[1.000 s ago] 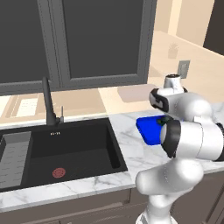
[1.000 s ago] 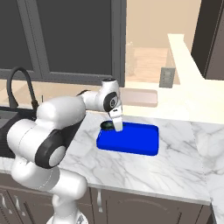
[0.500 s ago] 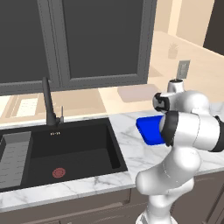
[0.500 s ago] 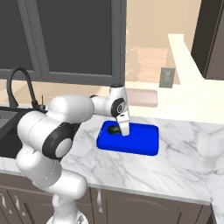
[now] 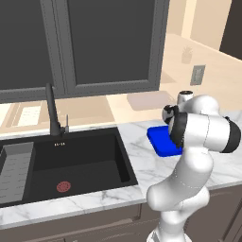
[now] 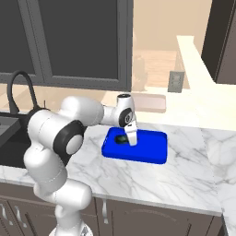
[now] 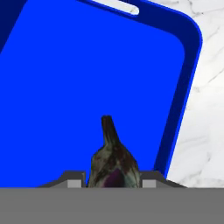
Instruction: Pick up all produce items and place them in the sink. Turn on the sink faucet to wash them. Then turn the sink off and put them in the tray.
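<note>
the tool [image 6: 132, 140] hangs over the left part of the tray [image 6: 147, 150], its two dark fingertips pinching a small dark vegetable [image 7: 114, 164] between them. in the hand view the vegetable is mottled green and purple, rounded at the body and narrowing to a thin dark stem that points out over the tray floor; whether it touches the tray cannot be told. the tray is a smooth, glossy bright blue rectangle with rounded corners, a low rim and a slot handle cut into one short end. it lies flat on the white, grey-veined marble bench [image 6: 184, 175], well to the right of the sink [image 5: 80, 163].

the sink is a deep matte black rectangular basin with a round red drain [image 5: 63, 186] in its floor. a grey ribbed rack [image 5: 14, 170] sits at its left side. the sink faucet [image 5: 53, 113], slim and black with a small side lever, stands behind the basin. dark flat-panel cabinets [image 5: 94, 42] hang above. no writing can be read anywhere.
</note>
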